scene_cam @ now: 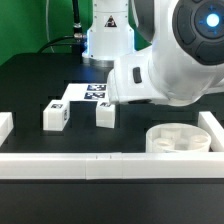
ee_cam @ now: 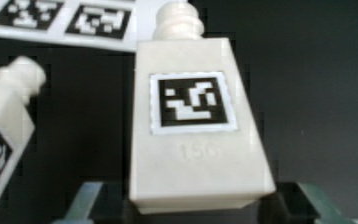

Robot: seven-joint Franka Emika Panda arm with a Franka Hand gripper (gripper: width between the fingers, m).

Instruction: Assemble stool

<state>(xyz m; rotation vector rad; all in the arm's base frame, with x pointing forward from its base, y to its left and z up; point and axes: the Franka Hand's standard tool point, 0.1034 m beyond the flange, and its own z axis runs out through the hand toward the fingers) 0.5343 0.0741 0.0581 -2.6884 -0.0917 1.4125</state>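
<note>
My tool (ee_cam: 197, 206) is straddling a smooth white block leg (ee_cam: 197, 110); I cannot tell whether it is gripping. A second tagged leg (ee_cam: 5, 115) is crowding beside it.

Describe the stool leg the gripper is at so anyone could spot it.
On the black table lies the marker board. Two white tagged legs sit at its near edge; it is a third leg, further to the exterior view's right, hidden by the gripper, unlike the other two.
</note>
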